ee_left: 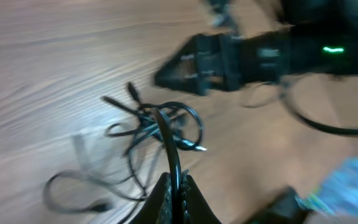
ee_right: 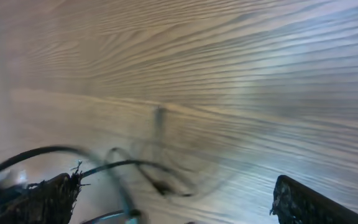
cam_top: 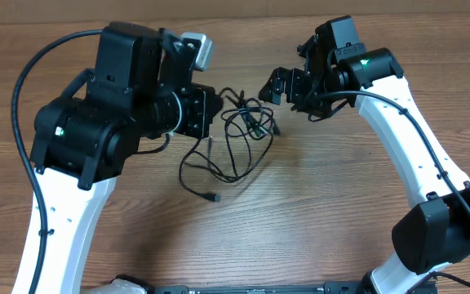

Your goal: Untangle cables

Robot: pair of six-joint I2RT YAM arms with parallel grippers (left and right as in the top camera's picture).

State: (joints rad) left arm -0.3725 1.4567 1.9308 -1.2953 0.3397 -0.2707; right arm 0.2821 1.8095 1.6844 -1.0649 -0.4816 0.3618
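Several knotted cables point(cam_top: 250, 122), long axis diagonal

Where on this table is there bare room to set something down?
Free: the table nearside of the cables, between the arms; and the far strip past them. Crowded: the middle, where left gripper and right gripper flank the cables.

Soft, even light falls from above. The overhead view is bright and sharp, with only faint shadows on the bench point(cam_top: 317, 229). The left wrist view is smeared by motion, though the cables point(ee_left: 160, 127) are readable. The right wrist view is blurred in part, with pale glare on the far wood and dark fingers point(ee_right: 303, 202) in focus.
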